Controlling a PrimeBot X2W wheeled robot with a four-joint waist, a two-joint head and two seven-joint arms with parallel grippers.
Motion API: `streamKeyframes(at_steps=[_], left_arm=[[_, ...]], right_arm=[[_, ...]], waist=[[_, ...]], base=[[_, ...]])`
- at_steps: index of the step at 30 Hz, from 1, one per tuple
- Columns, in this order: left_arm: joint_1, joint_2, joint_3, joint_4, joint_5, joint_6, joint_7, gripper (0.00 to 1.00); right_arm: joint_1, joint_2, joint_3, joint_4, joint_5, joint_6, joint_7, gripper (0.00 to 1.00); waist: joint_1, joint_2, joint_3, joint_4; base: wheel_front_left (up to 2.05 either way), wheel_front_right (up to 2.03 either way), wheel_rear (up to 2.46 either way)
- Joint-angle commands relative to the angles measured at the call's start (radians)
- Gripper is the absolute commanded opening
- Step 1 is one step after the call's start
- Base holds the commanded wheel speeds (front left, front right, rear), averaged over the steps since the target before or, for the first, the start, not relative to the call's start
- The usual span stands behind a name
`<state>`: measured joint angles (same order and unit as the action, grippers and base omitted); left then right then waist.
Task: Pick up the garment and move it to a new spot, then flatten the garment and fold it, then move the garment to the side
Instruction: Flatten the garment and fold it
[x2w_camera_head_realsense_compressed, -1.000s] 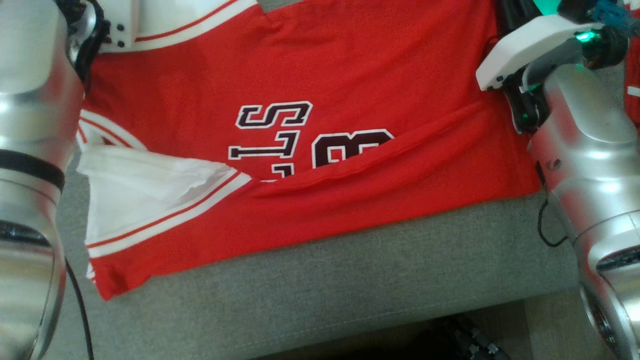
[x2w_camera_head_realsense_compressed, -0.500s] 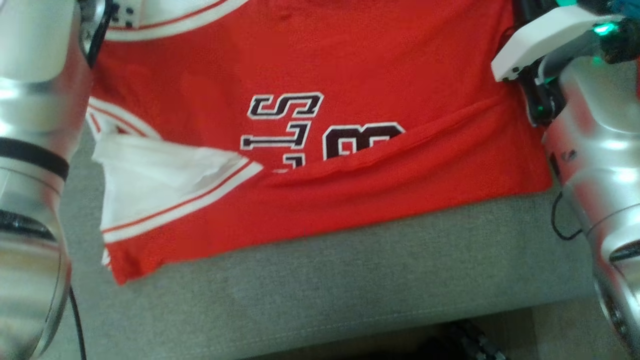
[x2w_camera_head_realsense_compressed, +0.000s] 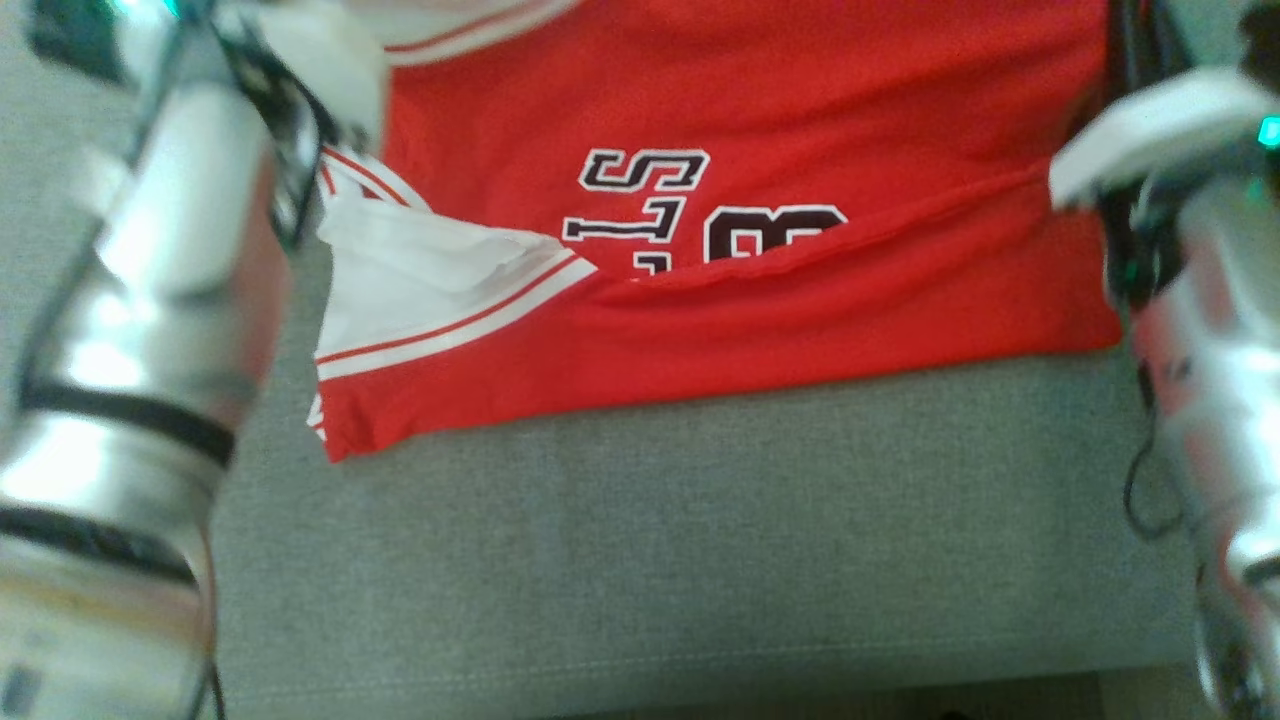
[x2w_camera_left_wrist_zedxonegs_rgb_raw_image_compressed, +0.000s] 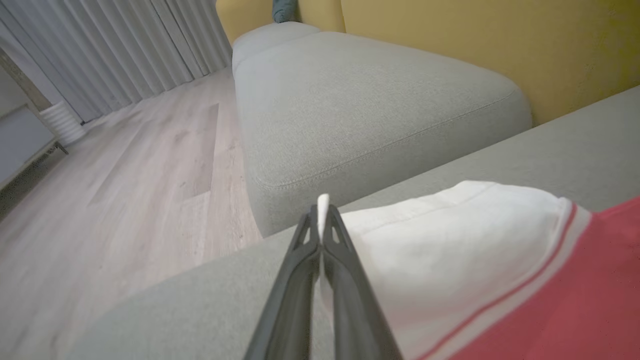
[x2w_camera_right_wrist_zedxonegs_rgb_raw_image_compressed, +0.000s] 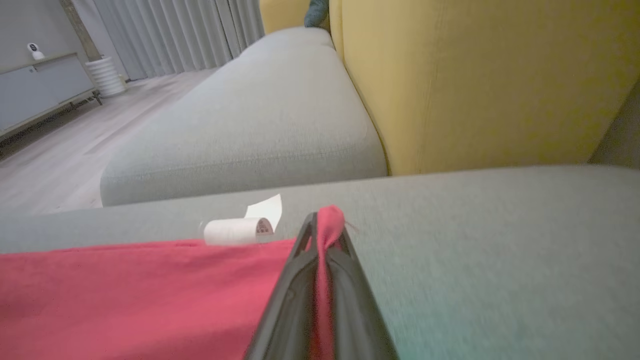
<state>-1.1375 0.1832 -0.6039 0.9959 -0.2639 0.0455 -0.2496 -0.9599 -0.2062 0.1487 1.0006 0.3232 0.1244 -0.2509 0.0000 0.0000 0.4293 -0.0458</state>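
Between my left end effector (x2w_camera_left_wrist_zedxonegs_rgb_raw_image_compressed: 322, 214), pinching its white sleeve (x2w_camera_left_wrist_zedxonegs_rgb_raw_image_compressed: 450, 240), and my right end effector (x2w_camera_right_wrist_zedxonegs_rgb_raw_image_compressed: 325, 222), pinching its red edge (x2w_camera_right_wrist_zedxonegs_rgb_raw_image_compressed: 331, 214), the red white-trimmed jersey (x2w_camera_head_realsense_compressed: 800, 300) is already partly lifted off the grey fabric sofa (x2w_camera_head_realsense_compressed: 700, 540).

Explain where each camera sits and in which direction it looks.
Head view: on the head, looking down at the red jersey on the grey seat; both silver forearms at the sides.
Left wrist view: along the left pincer, shut on the jersey's white sleeve, toward the floor.
Right wrist view: along the right pincer, shut on red cloth, toward the yellow backrest.
Shared: both wrist views show backrest and curtains.
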Motion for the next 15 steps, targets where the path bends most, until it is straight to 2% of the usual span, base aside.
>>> streamKeyframes(at_steps=[1,8,9,14,15], left_arm=[[0.072,0.029,0.045,-0.103,-0.016,0.025,-0.012,0.0],[0.408,0.01,0.116,-0.353,-0.026,0.069,-0.012,0.0],[0.408,0.01,0.116,-0.353,-0.026,0.069,-0.012,0.0],[0.605,-0.034,0.173,-0.465,-0.035,0.082,-0.012,0.0],[0.634,-0.045,0.181,-0.476,-0.036,0.079,-0.012,0.0]], right_arm=[[0.086,0.006,-0.012,-0.051,-0.01,0.006,-0.011,0.0],[0.27,0.015,-0.07,-0.095,-0.01,0.006,-0.011,0.0],[0.27,0.015,-0.07,-0.095,-0.01,0.006,-0.011,0.0],[0.346,0.025,-0.092,-0.068,-0.004,0.006,-0.011,0.0],[0.356,0.028,-0.094,-0.053,0.0,0.006,-0.011,0.04]], waist=[[0.0,0.0,-0.06,0.026],[0.0,0.0,-0.162,0.052],[0.0,0.0,-0.162,0.052],[0.0,0.0,-0.2,0.076],[0.0,0.0,-0.202,0.081]], base=[[0.0,0.0,0.0],[0.0,0.0,0.0],[0.0,0.0,0.0],[0.0,0.0,0.0],[0.0,0.0,0.0]])
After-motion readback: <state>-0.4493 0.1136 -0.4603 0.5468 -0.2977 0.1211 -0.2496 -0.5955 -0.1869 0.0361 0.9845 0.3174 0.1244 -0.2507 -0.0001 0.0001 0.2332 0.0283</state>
